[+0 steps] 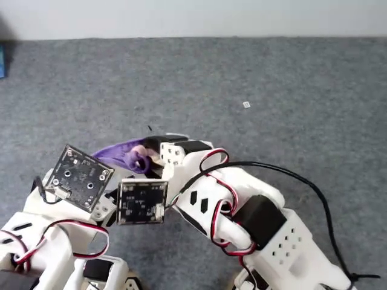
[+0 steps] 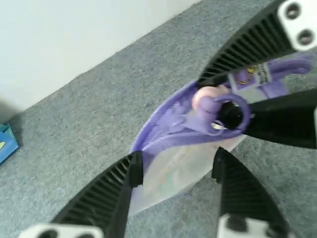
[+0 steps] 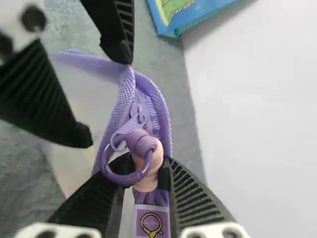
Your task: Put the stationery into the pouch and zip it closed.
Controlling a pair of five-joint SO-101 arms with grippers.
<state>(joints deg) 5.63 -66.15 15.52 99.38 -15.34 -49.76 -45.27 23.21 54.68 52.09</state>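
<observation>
A pouch with a clear body and a purple zip band is held up above the grey table, partly under both arms. My right gripper is shut on the zip pull, a pink charm with a purple ring, at one end of the pouch. That same gripper is seen holding the charm in the left wrist view. My left gripper stands open beside the right one, one fingertip on the zip band and the other on the clear edge. No loose stationery is seen.
A blue flat object lies at the table's far left, by the white wall. A tiny white scrap sits on the grey surface right of centre. The right arm's black cable loops beside its body.
</observation>
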